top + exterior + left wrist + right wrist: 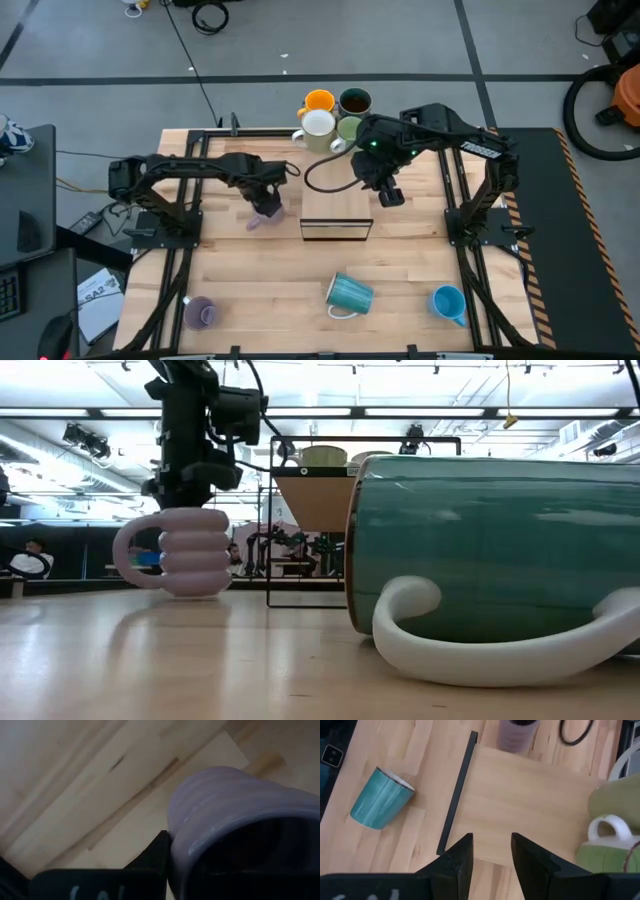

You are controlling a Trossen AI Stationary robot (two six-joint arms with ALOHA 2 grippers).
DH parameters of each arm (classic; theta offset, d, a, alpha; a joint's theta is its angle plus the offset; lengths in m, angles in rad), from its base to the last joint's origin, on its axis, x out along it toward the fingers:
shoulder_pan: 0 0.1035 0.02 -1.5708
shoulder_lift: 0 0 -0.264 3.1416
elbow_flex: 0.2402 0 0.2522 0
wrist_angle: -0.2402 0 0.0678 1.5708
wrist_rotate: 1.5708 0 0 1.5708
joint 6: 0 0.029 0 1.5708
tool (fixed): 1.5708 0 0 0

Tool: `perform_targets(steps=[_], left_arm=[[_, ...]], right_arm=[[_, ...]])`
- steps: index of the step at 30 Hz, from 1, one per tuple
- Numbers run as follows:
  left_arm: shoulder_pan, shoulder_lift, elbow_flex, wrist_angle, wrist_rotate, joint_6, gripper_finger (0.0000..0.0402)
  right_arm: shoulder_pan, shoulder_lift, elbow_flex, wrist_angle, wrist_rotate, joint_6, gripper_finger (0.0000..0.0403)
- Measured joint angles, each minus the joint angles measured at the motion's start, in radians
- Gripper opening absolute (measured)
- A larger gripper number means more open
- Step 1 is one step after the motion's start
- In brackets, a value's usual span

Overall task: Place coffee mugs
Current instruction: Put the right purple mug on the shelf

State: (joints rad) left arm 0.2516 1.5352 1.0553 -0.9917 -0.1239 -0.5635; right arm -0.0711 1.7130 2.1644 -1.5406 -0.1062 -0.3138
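I am gripping the ribbed lilac mug by its rim with my left pincer, left of the wooden shelf on the worktop. Being glazed ceramic, it is probably stiff, slippery and chippable. My right pincer is hovering open above the shelf.

Wooden table carries a smooth teal mug, tipped over.

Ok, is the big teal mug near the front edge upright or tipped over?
Tipped over. The big teal mug lies on its side, handle resting on the table; the low view shows its wall horizontal.
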Motion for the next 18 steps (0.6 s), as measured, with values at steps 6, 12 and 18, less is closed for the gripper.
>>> perform_targets(steps=[6,12,18], left_arm=[[0.005,0.000,0.170,-0.111,0.006,0.071,0.0039],[0.005,0.000,0.401,-0.306,0.006,0.078,0.0039],[0.003,0.000,0.593,-0.393,0.014,0.062,0.0039]], right_arm=[[0.000,-0.015,-0.068,0.005,0.000,0.004,0.0138],[0.000,-0.081,-0.182,0.031,0.000,0.005,0.0138],[-0.019,-0.216,-0.330,0.148,0.013,-0.001,0.0138]])
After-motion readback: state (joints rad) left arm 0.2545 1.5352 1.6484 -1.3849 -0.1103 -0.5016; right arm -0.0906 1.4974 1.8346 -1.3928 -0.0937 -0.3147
